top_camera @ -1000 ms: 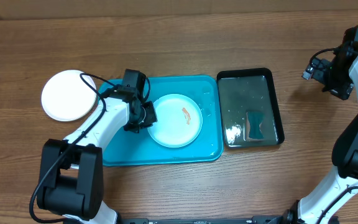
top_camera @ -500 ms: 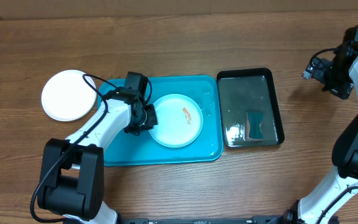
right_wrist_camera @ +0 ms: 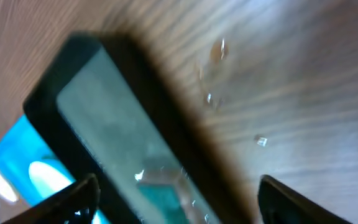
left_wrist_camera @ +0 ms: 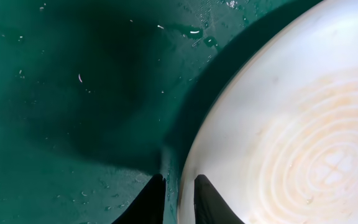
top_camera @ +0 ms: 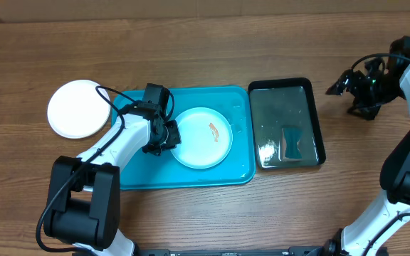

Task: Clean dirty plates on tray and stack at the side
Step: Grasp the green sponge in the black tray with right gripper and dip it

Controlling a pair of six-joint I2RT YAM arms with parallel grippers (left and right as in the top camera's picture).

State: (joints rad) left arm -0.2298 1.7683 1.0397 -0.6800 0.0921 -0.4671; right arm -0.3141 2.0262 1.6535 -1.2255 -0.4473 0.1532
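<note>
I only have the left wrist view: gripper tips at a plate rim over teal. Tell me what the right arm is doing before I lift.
Observer: The right gripper hangs open over the table, right of the black basin, holding nothing.
Operator: Confirm this plate is dirty.
Observer: Yes, the light blue plate has an orange streak just right of its centre.
Operator: Give me a reference for the stack.
Observer: A white plate lies on the table just left of the tray.
</note>
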